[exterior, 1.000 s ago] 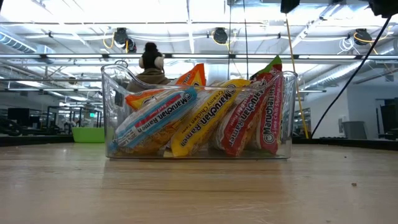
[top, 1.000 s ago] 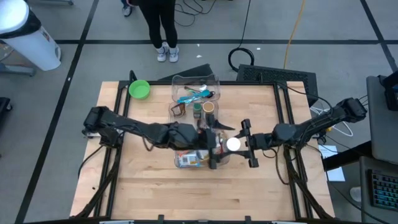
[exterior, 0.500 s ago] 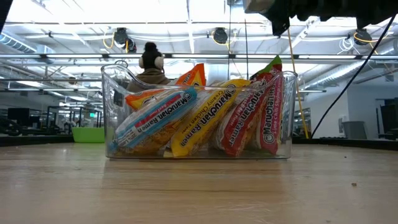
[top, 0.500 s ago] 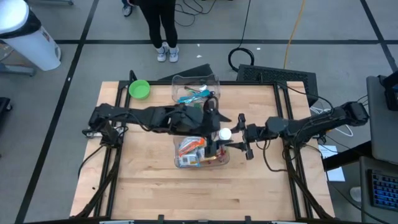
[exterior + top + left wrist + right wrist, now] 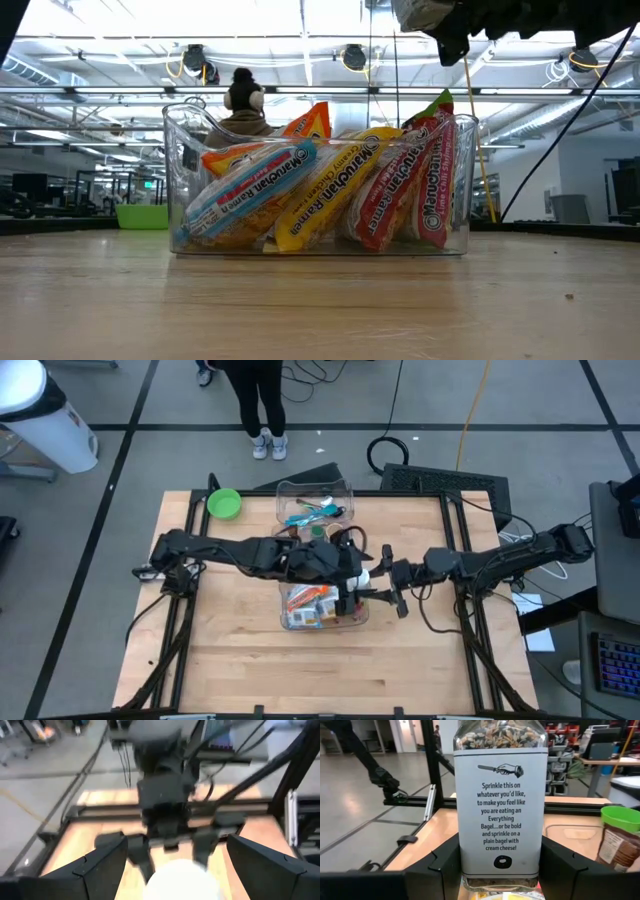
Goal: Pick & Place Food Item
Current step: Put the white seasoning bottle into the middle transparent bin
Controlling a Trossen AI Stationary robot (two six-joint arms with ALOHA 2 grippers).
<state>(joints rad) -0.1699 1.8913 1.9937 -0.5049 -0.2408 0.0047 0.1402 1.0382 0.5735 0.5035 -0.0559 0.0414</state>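
A seasoning jar [image 5: 500, 805] with a white label and seeds showing through its glass hangs upright over a clear bin [image 5: 322, 606] full of ramen packets [image 5: 300, 195]. My right gripper [image 5: 500, 865] is shut on it, reaching in level from the table's right. The jar's white cap [image 5: 362, 574] shows from above. My left gripper [image 5: 350, 570] comes from the left. It stands open, with a finger on either side of the white cap [image 5: 180, 880] and clear of it. My right gripper pinches the jar's lower half [image 5: 470, 862] between its two fingers, one on each side wall. The fingers [image 5: 555, 865] come level from the table's right side. The jar stays upright and lifted clear above the ramen bin.
A second clear bin [image 5: 315, 503] with blue items stands at the far edge, with a green bowl [image 5: 224, 503] to its left. A brown jar with a green lid [image 5: 620, 835] stands near the far bin. Bare wood lies at the near side.
My left gripper has sunk a little, tipped up toward level and gone toward the far edge, ending around the jar's cap. My right gripper has carried the upright jar a little toward the left and far edges and rolled somewhat.
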